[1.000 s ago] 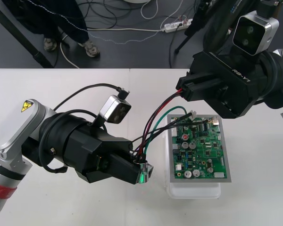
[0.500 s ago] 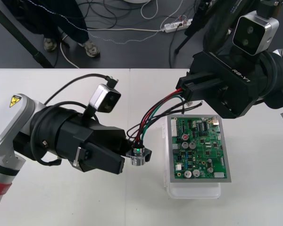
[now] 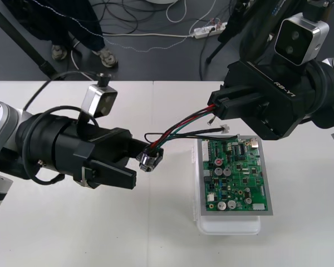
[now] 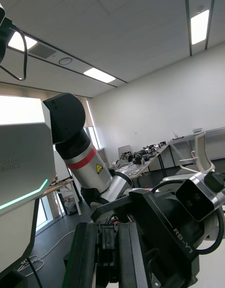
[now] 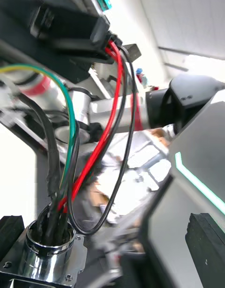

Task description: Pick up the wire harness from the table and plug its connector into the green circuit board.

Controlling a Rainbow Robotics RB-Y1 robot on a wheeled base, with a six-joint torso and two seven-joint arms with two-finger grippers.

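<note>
Front view: the right gripper [image 3: 218, 108] is hovering over the far left corner of the green board [image 3: 236, 178], its fingers closing narrowly on the black plug [image 4: 108, 250]. The left gripper [image 3: 138, 166] is standing just left of the board with its fingers [image 5: 10, 229] spreading wide. The board is lying on its white base [image 3: 228, 225]. The wire harness [image 3: 183, 127] is stretching between the two grippers, left of the board: red, green and black wires, nearly taut. Its metal socket [image 3: 149, 160] is resting against one left finger rather than being clamped. Step in hand, as judged: bringing the plug to the board, where it is not yet seated. The next move is calling for lining the plug up with its header and pressing down, with slack in the wires.
</note>
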